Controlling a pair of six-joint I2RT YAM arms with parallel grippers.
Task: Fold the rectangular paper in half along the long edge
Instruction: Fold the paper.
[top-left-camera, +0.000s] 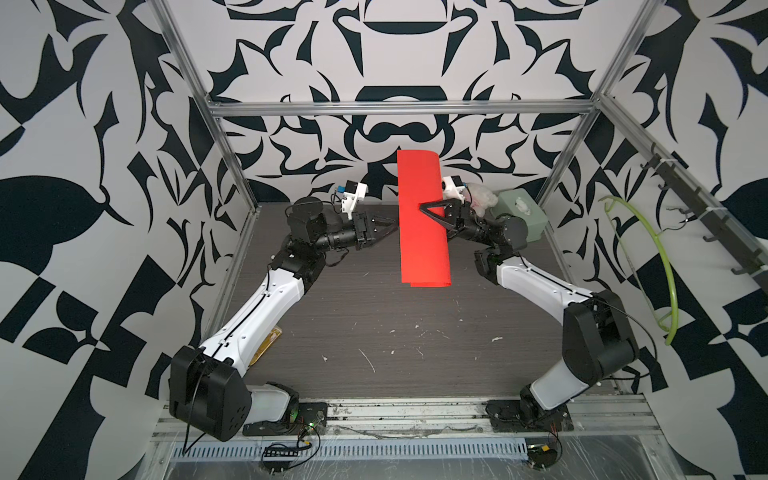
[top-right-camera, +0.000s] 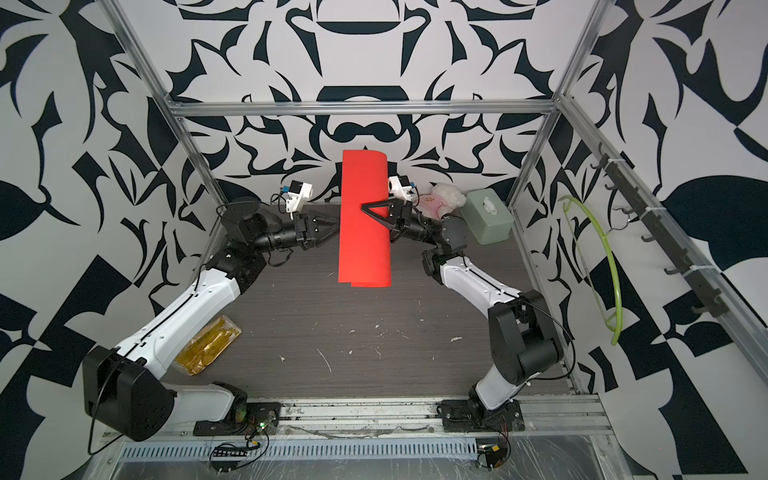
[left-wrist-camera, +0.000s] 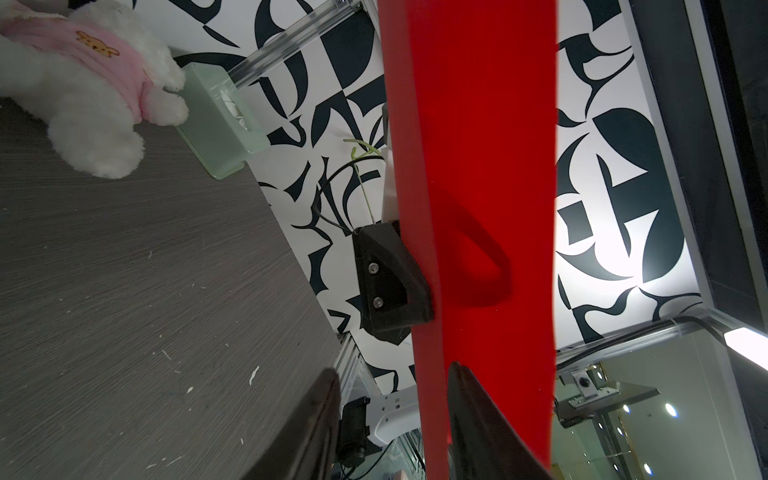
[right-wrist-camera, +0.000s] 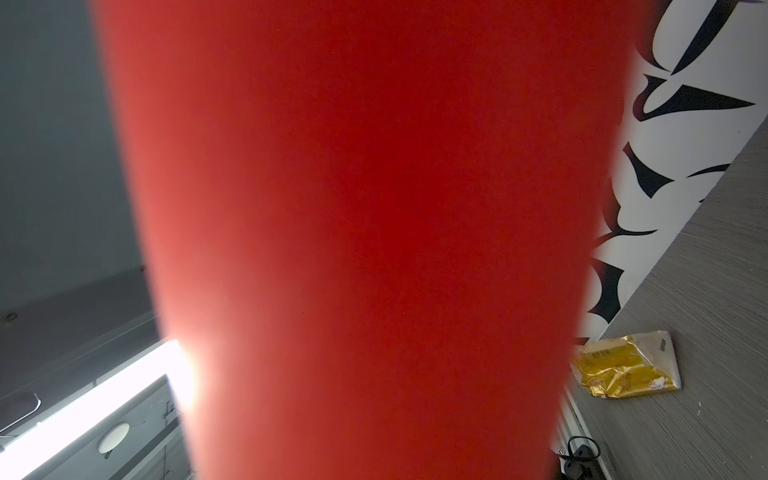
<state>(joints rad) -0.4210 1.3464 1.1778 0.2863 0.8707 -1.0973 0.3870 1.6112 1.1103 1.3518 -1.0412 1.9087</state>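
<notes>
Paper: a thin, matt, bright red rectangular sheet of paper (top-left-camera: 422, 249) (top-right-camera: 365, 249) (left-wrist-camera: 498, 124) (right-wrist-camera: 374, 208) hangs in the air above the tabletop, between the two arms, with its long edges running front to back.
Paper shape: doubled over lengthwise in a soft, rounded bend on the right arm's side, with no crease. At the near end the two layers sit slightly out of step.
Right claw: the right gripper (top-left-camera: 428, 210) (top-right-camera: 370, 210) is clamped on the sheet from the rounded side. One black, open-frame triangular finger lies across the upper face. The other shows beneath the sheet in the left wrist view.
Left claw: the left gripper (top-left-camera: 392, 224) (top-right-camera: 334, 227) (left-wrist-camera: 395, 374) has its jaws parted and grips nothing. The sheet's free long edge runs in the gap between its fingers.
Arm pose: both arms are bent at the elbow and rise inward from the front rail. The wrists face each other across the sheet.
Table: dark grey wood-grain tabletop (top-left-camera: 374, 332), flecked with white scraps.
Far right corner: a fluffy white plush bear in a pink top (top-right-camera: 446, 197) (left-wrist-camera: 95, 91) sits just beside a pale green round-cornered box (top-left-camera: 519, 216) (top-right-camera: 486, 216) (left-wrist-camera: 220, 124).
Near left: a crinkled yellow foil packet (top-right-camera: 208, 347) (right-wrist-camera: 623, 370) lies partly under the left arm.
</notes>
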